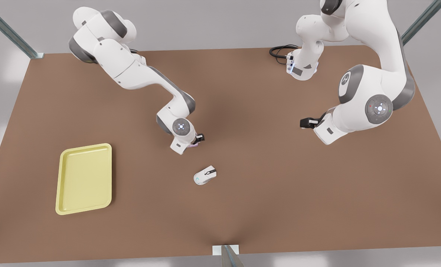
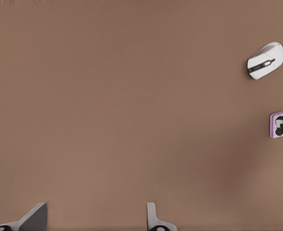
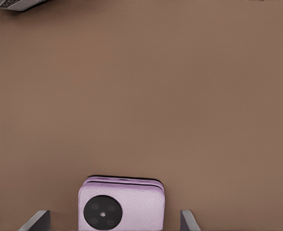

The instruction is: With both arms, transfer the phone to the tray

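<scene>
- Far over on the front view's left, the pale yellow tray sits flat on the brown table with nothing in it, well away from everything else.
- Next over, near the middle, one arm reaches down and its right gripper is low over the table, right at the phone. From the front you only get a sliver of pink-lilac poking out under the black fingers.
- The right wrist view is better: the phone lies flat between the two fingers, lens circle facing up. The fingers are spread wide, gap on both sides, so no grip on it as far as I can see.
- Just below that gripper in the front view, the white computer mouse lies on the table near the phone but apart from it.
- Over on the front view's right, the left gripper waits above bare table, well apart from the phone. In its own wrist view the fingers are spread wide, holding nothing, with the mouse and phone far off.
</scene>
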Motion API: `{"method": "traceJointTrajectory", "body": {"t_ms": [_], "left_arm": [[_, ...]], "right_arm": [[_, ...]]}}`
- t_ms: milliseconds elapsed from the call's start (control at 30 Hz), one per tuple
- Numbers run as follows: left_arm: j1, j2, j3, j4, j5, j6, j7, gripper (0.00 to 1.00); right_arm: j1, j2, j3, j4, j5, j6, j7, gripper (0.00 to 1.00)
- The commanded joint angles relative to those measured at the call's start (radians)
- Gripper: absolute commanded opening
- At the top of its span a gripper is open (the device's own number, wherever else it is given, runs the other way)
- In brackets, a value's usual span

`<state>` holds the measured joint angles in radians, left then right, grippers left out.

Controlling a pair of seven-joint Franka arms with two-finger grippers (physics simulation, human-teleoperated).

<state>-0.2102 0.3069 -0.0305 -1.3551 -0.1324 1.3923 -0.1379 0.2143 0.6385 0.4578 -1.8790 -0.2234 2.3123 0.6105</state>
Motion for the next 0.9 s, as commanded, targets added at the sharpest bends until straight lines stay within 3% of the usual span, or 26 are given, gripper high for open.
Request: {"method": "traceJointTrajectory", "body": {"t_ms": [0,867], "left_arm": [[0.0,0.0,0.0,0.001,0.001,0.001,0.086,1.0],[0.003,-0.045,0.018,0.044,0.047,-0.016,0.066,1.0]], "right_arm": [[0.002,0.003,-0.001,-0.002,-0.002,0.061,0.06,1.0],[0.01,0.029,-0.007,-0.045,-0.007,0.021,0.077,1.0]]}}
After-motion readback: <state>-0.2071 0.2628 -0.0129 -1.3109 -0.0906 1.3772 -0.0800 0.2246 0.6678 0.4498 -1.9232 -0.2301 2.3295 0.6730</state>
